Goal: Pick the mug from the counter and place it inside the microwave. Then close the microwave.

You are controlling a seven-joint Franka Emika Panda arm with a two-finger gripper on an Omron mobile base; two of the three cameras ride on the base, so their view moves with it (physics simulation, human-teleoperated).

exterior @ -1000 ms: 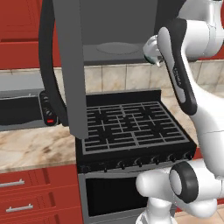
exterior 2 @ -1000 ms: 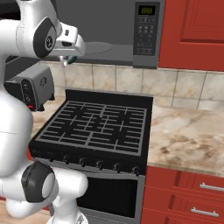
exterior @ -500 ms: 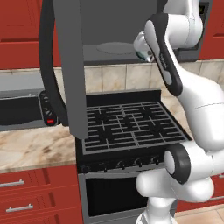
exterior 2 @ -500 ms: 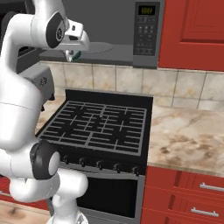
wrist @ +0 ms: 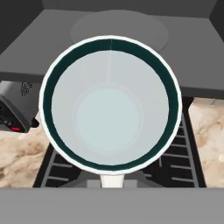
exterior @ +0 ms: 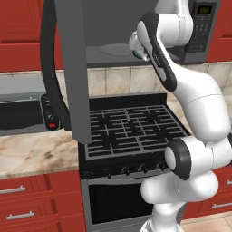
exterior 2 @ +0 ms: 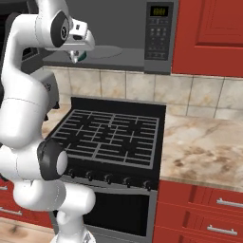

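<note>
**Mug up high at the microwave mouth: could still bump or drop**

Mug seen from above in the hand view, open side up, nothing inside, handle pointing toward the camera. Held in the air right at the front edge of the microwave, not yet inside and not sitting on anything. In the left base view, just a small bit of teal mug peeking out under the white hand, in front of the open box.

Tool visible along the bottom of the hand view, fingertips at the mug's handle. Probably closed on the mug, judging by the mug hanging there with nothing under it, but width of the grip impossible to tell.

Things that could go wrong from here:

- Letting go too soon. Straight down onto the black stove grates, likely a tip or a roll.
- Coming in too low. Bottom of the mug knocking the front lip of the microwave floor, maybe twisting in the grip.
- Setting it down too near the front edge instead of on the round plate farther back. Could then block the door or get pushed over at closing time.
- Big open door hanging close beside the arm. A wide swing could hit it.

Toaster oven on the bench off to the side, out of the way.
</note>
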